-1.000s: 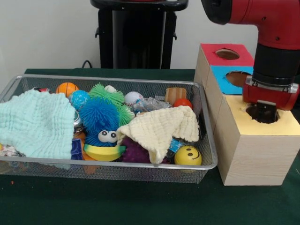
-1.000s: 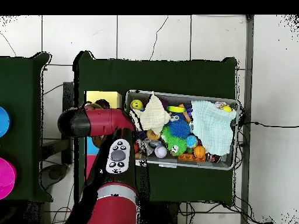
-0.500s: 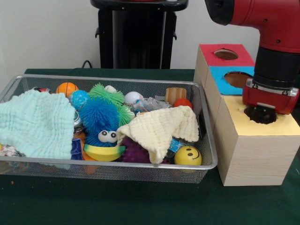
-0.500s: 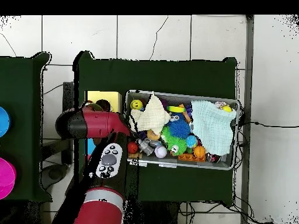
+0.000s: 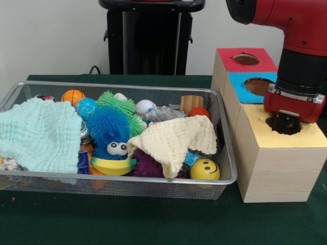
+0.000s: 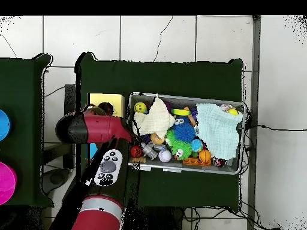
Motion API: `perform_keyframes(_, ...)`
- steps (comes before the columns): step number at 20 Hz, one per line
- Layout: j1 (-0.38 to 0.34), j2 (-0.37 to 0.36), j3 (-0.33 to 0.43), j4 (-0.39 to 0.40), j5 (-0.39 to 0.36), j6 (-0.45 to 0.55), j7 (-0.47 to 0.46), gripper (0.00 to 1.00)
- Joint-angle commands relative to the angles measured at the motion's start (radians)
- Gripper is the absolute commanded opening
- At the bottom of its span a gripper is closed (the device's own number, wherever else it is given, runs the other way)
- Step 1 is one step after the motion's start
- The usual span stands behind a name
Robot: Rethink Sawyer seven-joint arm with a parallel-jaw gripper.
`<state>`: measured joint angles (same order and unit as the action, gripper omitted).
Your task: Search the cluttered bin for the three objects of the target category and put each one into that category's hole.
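Dark green table cover (image 5: pixel 153 224) against a white wall (image 5: pixel 51 35). Wire bin (image 5: pixel 117 181) holds mixed toys. Gripper (image 5: pixel 284 121) sits at the yellow box's hole (image 5: pixel 283 126); finger state cannot be determined.

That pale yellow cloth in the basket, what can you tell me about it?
The pale yellow cloth is a crinkled, waffle-textured fabric, rumpled and draped over toys at the right end of the wire mesh bin. One corner hangs down by the purple toy and the yellow smiley ball. Nothing holds it.
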<state>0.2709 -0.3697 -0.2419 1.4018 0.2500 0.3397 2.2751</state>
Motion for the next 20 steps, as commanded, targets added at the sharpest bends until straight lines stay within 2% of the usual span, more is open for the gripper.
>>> perform_keyframes(1, 0.012, 0.000, -0.003, 0.093, 0.034, 0.161, 0.202, 0.00)
perform_keyframes(6, 0.044, -0.036, -0.073, 0.064, 0.017, 0.274, 0.200, 0.00)
perform_keyframes(14, 0.051, -0.058, -0.115, 0.024, 0.005, 0.362, 0.188, 0.00)
perform_keyframes(20, 0.092, 0.015, -0.174, -0.054, -0.005, 0.381, 0.233, 0.00)
